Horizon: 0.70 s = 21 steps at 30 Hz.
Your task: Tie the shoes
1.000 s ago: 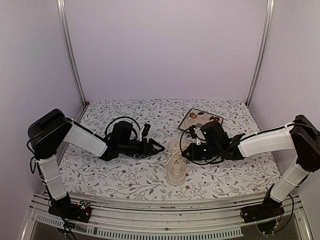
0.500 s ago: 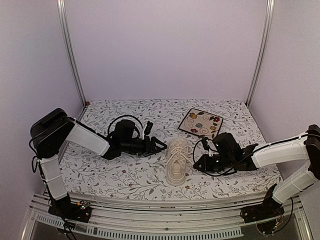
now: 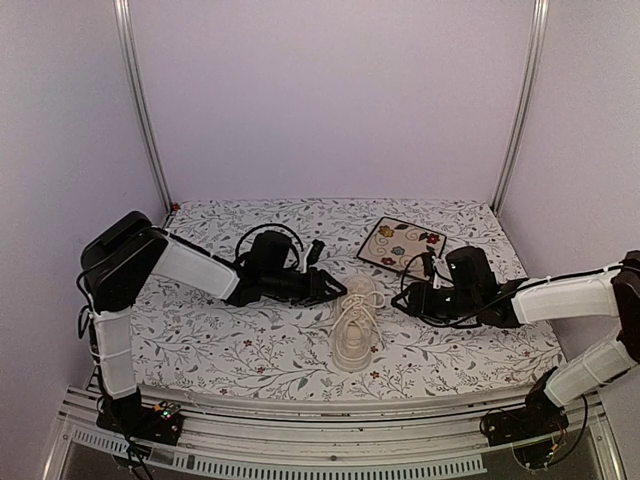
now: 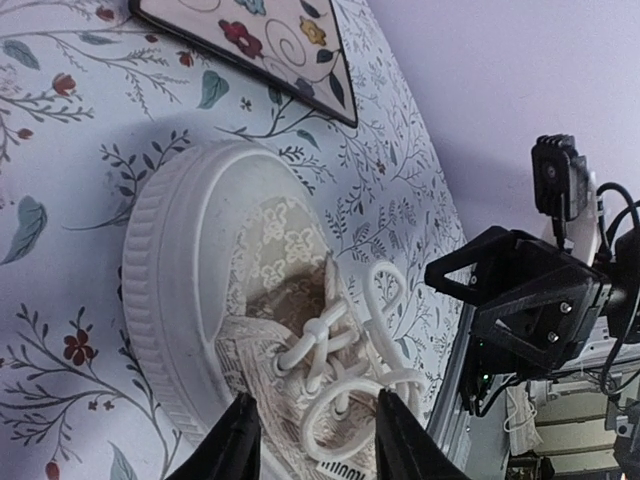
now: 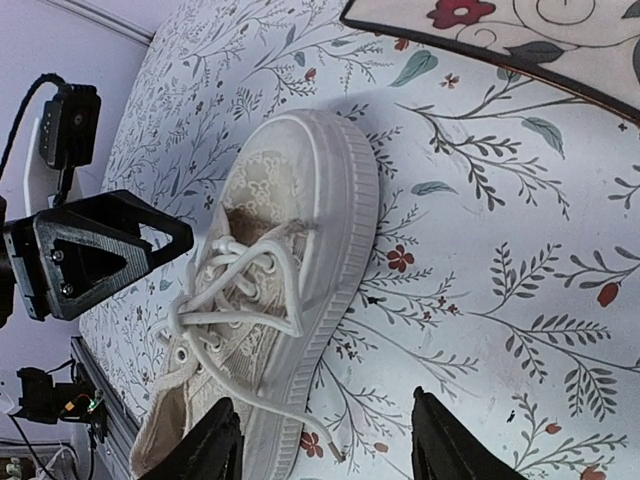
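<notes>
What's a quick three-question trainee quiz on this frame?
1. True or false: the sneaker lies on the floral tile.
2. The left pincer and right pincer are: A) both open, flanking the sneaker; B) both shut on the sneaker; C) one open, one shut.
3. Which arm's pincer is nearer the tile?
Key: 1 false, it sits on the tablecloth beside the tile; 2 A; 3 right.

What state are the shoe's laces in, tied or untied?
Tied loosely: the laces lie in slack loops on the shoe, one end trailing over the sole; a loose bow shows.
</notes>
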Each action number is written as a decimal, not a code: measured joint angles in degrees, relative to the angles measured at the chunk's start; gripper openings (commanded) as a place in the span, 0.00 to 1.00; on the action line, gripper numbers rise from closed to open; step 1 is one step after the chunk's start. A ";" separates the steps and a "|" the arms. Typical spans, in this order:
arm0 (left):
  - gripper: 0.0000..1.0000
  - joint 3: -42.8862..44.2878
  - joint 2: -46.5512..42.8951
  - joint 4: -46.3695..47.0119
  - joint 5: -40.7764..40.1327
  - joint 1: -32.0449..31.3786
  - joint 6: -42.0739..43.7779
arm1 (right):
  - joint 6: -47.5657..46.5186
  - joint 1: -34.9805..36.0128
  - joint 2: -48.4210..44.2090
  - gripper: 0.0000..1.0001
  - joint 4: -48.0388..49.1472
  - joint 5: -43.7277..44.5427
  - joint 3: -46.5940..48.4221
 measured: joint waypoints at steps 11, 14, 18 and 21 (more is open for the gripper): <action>0.35 5.14 2.05 -8.81 -1.25 -1.07 3.72 | -0.90 -1.55 11.85 0.52 6.19 -4.92 4.72; 0.31 5.64 2.34 -9.60 -1.27 -1.09 4.24 | -1.29 -1.57 13.62 0.49 7.30 -5.51 6.10; 0.26 5.99 2.58 -10.14 -1.25 -1.11 4.83 | -2.12 -1.57 15.89 0.42 8.35 -6.36 7.93; 0.27 6.03 2.67 -10.32 -1.22 -1.16 5.14 | -2.47 -1.57 16.96 0.40 8.90 -6.91 8.57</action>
